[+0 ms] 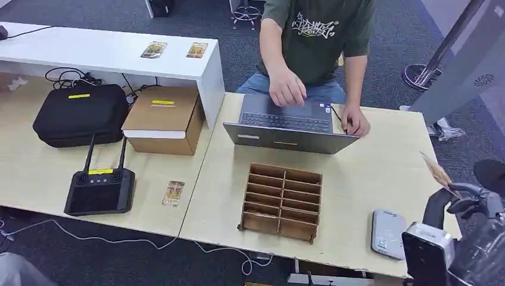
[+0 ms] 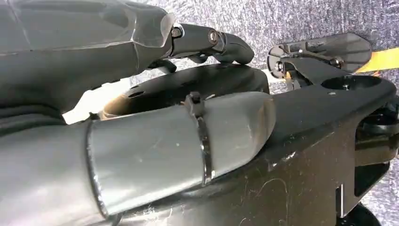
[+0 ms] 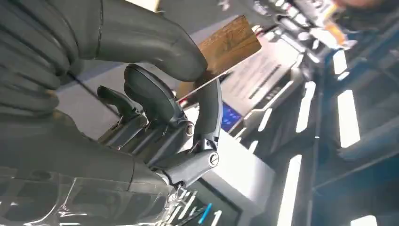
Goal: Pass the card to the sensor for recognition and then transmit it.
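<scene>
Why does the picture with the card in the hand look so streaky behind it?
Right wrist view: the right hand and card are sharp, but the background is smeared into bright streaks, likely blur from motion or close focus. Left wrist view: the left hand shows pale glare. Head view: evenly lit, and the table looks crisp.

Right hand (image 3: 155,108): thick grey thumb, dark jointed fingers, silver screws at pivots, grey ribbed cover, clear plastic over the wrist | Left hand (image 2: 155,136): grey thumb, black cable tie around it, dark finger with screw heads, clear plastic sheathing
</scene>
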`<action>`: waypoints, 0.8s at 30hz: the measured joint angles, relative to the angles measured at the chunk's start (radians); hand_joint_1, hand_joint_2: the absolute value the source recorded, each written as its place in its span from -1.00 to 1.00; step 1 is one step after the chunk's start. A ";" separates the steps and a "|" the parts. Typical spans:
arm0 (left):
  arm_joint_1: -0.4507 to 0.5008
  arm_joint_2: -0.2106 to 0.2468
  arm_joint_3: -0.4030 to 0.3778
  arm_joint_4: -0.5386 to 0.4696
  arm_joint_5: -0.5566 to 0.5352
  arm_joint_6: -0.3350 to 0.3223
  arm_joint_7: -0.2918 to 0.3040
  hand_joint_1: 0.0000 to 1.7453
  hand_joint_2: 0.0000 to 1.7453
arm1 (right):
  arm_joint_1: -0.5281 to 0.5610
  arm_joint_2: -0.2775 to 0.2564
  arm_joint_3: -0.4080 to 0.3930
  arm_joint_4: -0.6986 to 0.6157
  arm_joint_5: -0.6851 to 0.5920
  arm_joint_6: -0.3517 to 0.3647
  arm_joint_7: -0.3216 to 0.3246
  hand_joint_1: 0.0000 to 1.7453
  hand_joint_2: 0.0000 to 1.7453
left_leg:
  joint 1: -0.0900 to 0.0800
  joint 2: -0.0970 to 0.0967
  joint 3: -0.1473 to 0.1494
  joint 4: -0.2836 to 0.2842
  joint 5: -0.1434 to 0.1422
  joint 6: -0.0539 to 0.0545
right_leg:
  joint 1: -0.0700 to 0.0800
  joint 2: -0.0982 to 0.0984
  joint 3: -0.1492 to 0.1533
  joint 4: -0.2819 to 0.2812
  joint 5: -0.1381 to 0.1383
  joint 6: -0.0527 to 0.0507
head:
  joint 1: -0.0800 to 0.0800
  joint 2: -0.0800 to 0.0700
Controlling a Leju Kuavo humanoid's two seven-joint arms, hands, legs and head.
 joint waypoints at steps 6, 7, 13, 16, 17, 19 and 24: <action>-0.003 0.000 0.000 0.000 -0.031 -0.011 0.003 -1.00 -1.00 | -0.169 0.000 0.041 0.089 0.000 0.050 0.002 1.00 1.00 | 0.000 0.000 0.000 0.000 0.001 -0.001 | 0.000 0.000 0.000 0.001 0.001 -0.001 | 0.000 0.000; -0.004 0.000 0.000 0.000 -0.037 -0.012 0.006 -1.00 -1.00 | -0.201 0.000 0.049 0.110 0.002 0.067 0.008 1.00 1.00 | 0.000 0.000 0.000 0.000 0.001 -0.001 | 0.000 0.000 0.000 0.001 0.001 -0.001 | 0.000 0.000; -0.017 0.000 0.000 0.000 -0.069 -0.025 0.026 -1.00 -1.00 | -0.436 0.000 0.090 0.319 0.027 0.182 0.066 1.00 1.00 | 0.000 0.001 0.000 0.000 0.004 -0.001 | 0.000 0.002 -0.001 0.003 0.003 -0.001 | 0.000 0.000; -0.027 0.000 -0.001 0.000 -0.081 -0.033 0.035 -1.00 -1.00 | -0.562 0.000 0.100 0.469 0.032 0.196 0.072 1.00 1.00 | 0.000 -0.001 -0.001 0.000 0.006 -0.001 | 0.000 -0.001 -0.002 0.003 0.004 -0.001 | 0.000 0.000; -0.030 0.000 -0.002 0.000 -0.088 -0.036 0.037 -1.00 -1.00 | -0.602 0.000 0.101 0.521 0.038 0.196 0.074 1.00 1.00 | 0.000 -0.001 -0.002 0.000 0.006 -0.001 | 0.000 -0.001 -0.002 0.003 0.004 0.000 | 0.000 0.000; -0.035 0.000 -0.002 0.000 -0.097 -0.040 0.044 -1.00 -1.00 | -0.662 0.000 0.106 0.610 0.048 0.198 0.080 1.00 1.00 | 0.000 -0.001 -0.002 0.000 0.006 -0.002 | 0.000 -0.001 -0.002 0.003 0.005 -0.001 | 0.000 0.000; -0.048 0.000 -0.014 0.000 -0.120 -0.046 0.060 -1.00 -1.00 | -0.818 0.002 0.121 0.831 0.082 0.199 0.080 1.00 1.00 | 0.000 -0.001 -0.002 0.000 0.007 -0.002 | 0.000 0.000 -0.003 0.004 0.005 -0.001 | 0.000 0.000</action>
